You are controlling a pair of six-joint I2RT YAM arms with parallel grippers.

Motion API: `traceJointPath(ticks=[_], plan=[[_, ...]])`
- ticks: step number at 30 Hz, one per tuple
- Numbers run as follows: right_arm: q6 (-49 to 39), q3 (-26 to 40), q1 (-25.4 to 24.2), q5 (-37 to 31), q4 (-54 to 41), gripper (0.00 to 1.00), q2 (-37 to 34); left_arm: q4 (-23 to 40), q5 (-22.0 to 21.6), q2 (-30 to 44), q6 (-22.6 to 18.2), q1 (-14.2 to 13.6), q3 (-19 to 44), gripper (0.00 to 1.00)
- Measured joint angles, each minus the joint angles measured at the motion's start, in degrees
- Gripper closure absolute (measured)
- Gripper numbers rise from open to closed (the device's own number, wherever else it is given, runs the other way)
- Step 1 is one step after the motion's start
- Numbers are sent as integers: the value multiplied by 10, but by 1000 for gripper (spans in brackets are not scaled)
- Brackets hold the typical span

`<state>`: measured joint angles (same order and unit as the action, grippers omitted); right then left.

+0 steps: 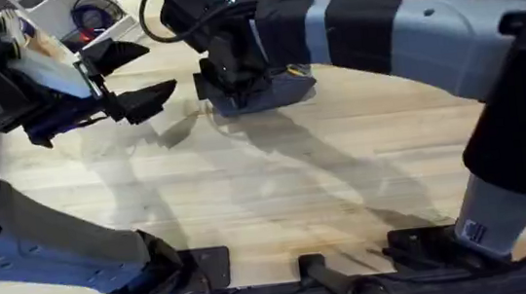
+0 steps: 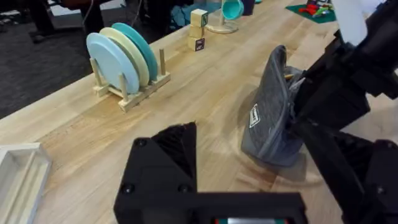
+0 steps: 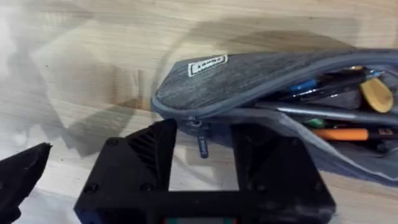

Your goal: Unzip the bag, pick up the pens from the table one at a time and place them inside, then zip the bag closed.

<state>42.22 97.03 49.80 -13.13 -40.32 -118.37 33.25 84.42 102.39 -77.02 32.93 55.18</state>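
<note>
Resting on the plank table, bag, plate rack beyond

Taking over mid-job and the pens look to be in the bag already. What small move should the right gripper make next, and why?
Probably ease the right gripper forward and close on the zip pull. The bag gapes open with an orange pen and other pens inside, and the pull hangs at the near end, right between the open fingers. The left gripper hangs open beside the bag, holding nothing.
</note>
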Motion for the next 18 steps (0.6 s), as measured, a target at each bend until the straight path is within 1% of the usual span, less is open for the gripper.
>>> traceJointPath(ticks=[5, 9, 10, 13, 18], plan=[[0, 0, 0, -2, 1, 549, 0, 0, 0, 0, 0, 0, 0, 7], [0, 0, 0, -2, 4, 674, 0, 0, 0, 0, 0, 0, 0, 7], [0, 0, 0, -2, 5, 723, 0, 0, 0, 0, 0, 0, 0, 7], [0, 0, 0, -2, 5, 796, 0, 0, 0, 0, 0, 0, 0, 7], [0, 0, 0, -2, 7, 818, 0, 0, 0, 0, 0, 0, 0, 8]])
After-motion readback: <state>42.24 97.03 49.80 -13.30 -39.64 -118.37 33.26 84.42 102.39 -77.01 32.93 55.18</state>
